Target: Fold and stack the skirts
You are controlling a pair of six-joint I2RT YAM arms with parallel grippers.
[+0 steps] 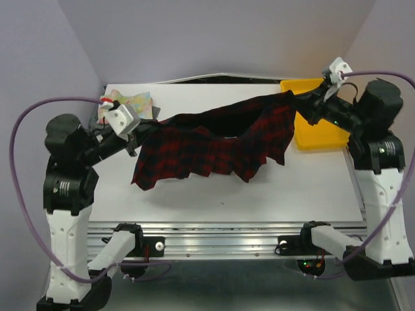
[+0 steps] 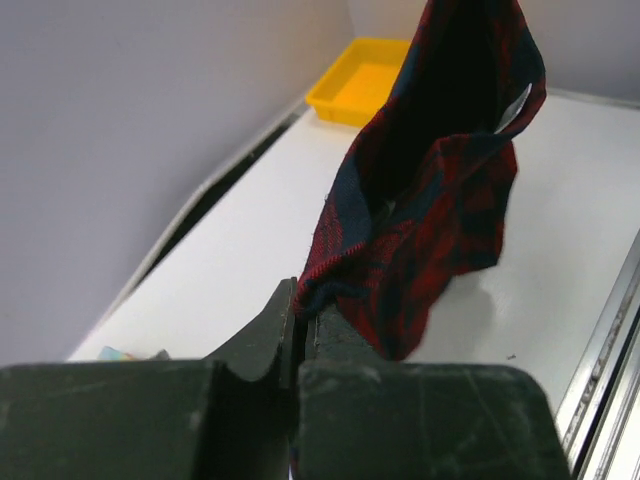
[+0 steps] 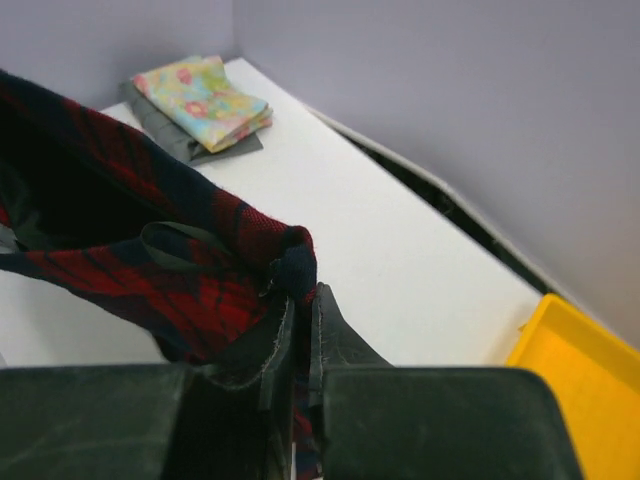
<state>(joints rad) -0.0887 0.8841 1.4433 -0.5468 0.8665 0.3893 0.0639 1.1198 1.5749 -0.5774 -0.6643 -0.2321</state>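
Two closed pinches hold the plaid skirt point(image 1: 207, 152) slung over the table point(image 1: 305, 188), left gripper point(image 2: 300, 305) and right gripper point(image 3: 300, 290) at opposite ends; it looks limp and light, best gripped at corners

Looks like a robotics lab test cell. Shows a white bench point(image 1: 305, 188) walled in by plain lilac-grey partitions point(image 1: 214, 32) and edged by an aluminium rail point(image 1: 220, 236). Has a left arm point(image 1: 65, 188) and a right arm point(image 1: 382, 175) bolted at the near edge, trailing purple cable point(image 1: 14, 181).
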